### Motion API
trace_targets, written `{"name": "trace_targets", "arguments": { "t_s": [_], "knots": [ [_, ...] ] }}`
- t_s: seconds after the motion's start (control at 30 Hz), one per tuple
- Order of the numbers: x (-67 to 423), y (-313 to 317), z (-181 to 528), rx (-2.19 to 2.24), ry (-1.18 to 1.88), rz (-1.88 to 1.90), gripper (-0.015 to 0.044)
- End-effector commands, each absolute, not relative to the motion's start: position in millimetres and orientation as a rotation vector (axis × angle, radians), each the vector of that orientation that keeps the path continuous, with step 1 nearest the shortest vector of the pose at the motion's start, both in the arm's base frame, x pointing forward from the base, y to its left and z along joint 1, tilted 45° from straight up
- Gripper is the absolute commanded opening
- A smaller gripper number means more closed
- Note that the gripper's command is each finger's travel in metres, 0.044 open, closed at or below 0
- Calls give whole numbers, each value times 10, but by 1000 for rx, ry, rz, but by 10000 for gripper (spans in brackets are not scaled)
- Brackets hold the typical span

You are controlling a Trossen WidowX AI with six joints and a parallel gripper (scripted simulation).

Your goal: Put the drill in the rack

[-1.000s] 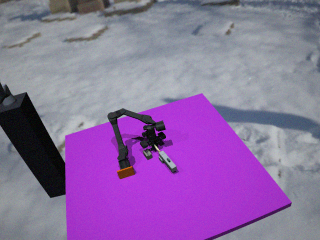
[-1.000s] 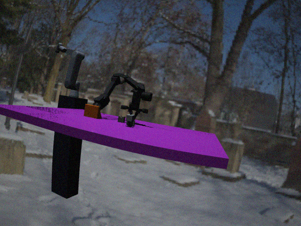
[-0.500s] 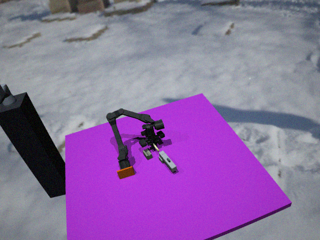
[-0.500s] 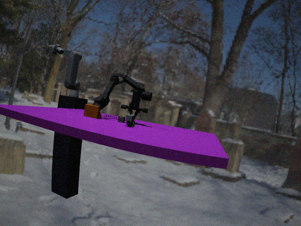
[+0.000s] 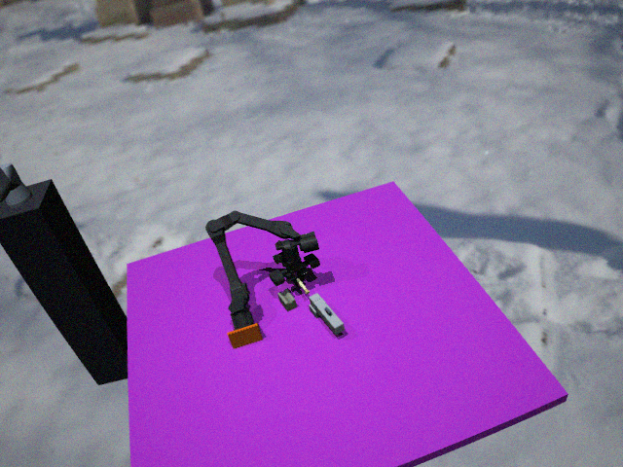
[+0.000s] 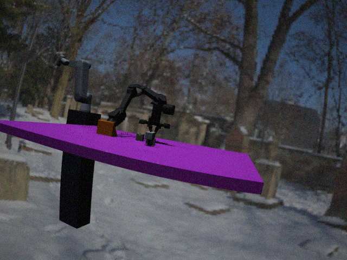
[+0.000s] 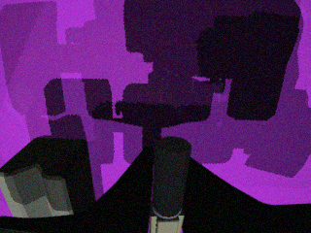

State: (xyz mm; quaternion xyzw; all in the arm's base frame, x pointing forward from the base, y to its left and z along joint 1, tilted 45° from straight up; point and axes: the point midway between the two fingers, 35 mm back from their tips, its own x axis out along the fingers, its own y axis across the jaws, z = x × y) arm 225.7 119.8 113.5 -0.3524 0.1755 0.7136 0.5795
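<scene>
My gripper (image 5: pixel 297 279) (image 6: pixel 151 129) (image 7: pixel 159 154) is shut on the drill (image 5: pixel 302 287) (image 7: pixel 170 178), a thin rod with a dark end and a pale yellow shaft. It holds the drill low over the purple table (image 5: pixel 402 281) (image 6: pixel 196 162). The drill's pale end points at the grey housing block (image 5: pixel 325 313) (image 6: pixel 150 136), close to its near end; I cannot tell if they touch. A dark key (image 5: pixel 328 312) sits on top of the housing. The small grey rack (image 5: pixel 287 300) (image 6: pixel 139 137) (image 7: pixel 31 189) stands just left of the drill, apart from it.
The arm's orange base (image 5: pixel 244 335) (image 6: pixel 106 128) sits left of the rack. A tall black pillar (image 5: pixel 54 281) (image 6: pixel 75 181) stands off the table's left edge, with a grey arm (image 6: pixel 81 80) on top. Snowy ground lies around the table.
</scene>
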Motion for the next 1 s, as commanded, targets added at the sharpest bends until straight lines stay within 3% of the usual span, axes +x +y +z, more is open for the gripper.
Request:
{"name": "trace_targets", "arguments": {
  "t_s": [0.0,0.97],
  "knots": [
    [2264,1174,1157,-829,406,1664,0],
    [2238,1088,1231,-829,407,1664,0]
  ]
}}
